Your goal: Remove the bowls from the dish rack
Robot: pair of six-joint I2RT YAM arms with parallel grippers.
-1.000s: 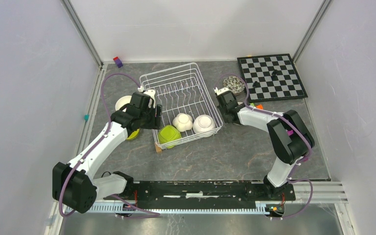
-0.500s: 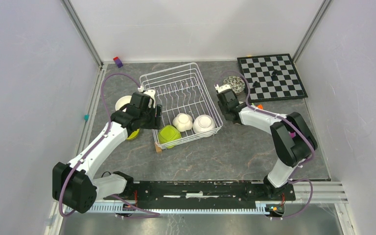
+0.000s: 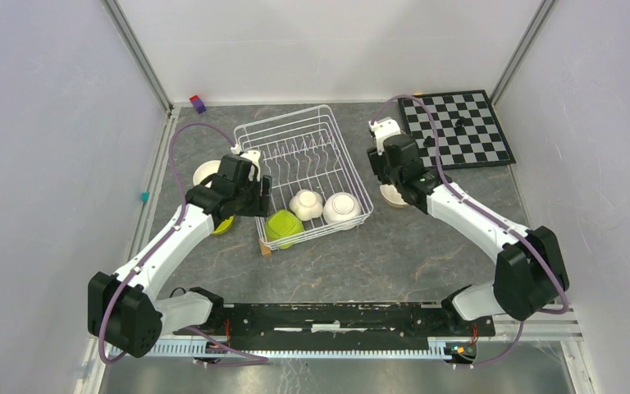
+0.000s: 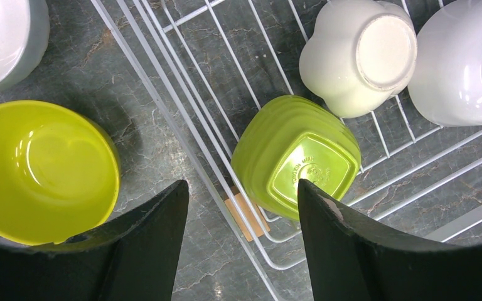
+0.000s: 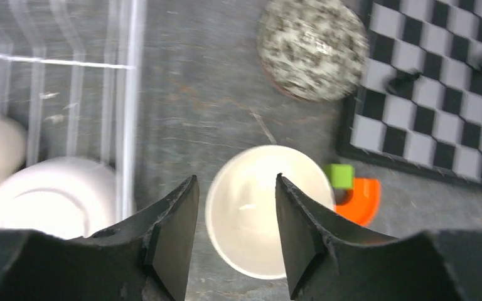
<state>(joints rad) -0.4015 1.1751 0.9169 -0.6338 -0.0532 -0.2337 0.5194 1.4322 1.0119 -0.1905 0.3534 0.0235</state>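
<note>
The white wire dish rack (image 3: 302,152) holds a lime green bowl (image 3: 283,226) at its near left corner and two white bowls (image 3: 306,203) (image 3: 341,207), all upside down. On the table left of the rack stand a lime green bowl (image 4: 37,172) and a white bowl (image 3: 205,172). My left gripper (image 4: 243,188) is open and empty above the rack's left rim (image 4: 182,135), next to the green bowl in the rack (image 4: 296,157). My right gripper (image 5: 236,182) is open and empty, high above a cream bowl (image 5: 270,210) standing right of the rack. A speckled bowl (image 5: 312,49) stands beyond the cream bowl.
A chessboard (image 3: 456,127) with a few black pieces lies at the back right. An orange piece (image 5: 359,202) and a green block (image 5: 340,175) lie next to the cream bowl. A small wooden block (image 3: 265,248) sits at the rack's near left corner. White walls enclose the table.
My right gripper has risen and moved toward the back, uncovering the cream bowl and covering the speckled bowl in the top view. Its elbow swung right. The left arm has not moved.
</note>
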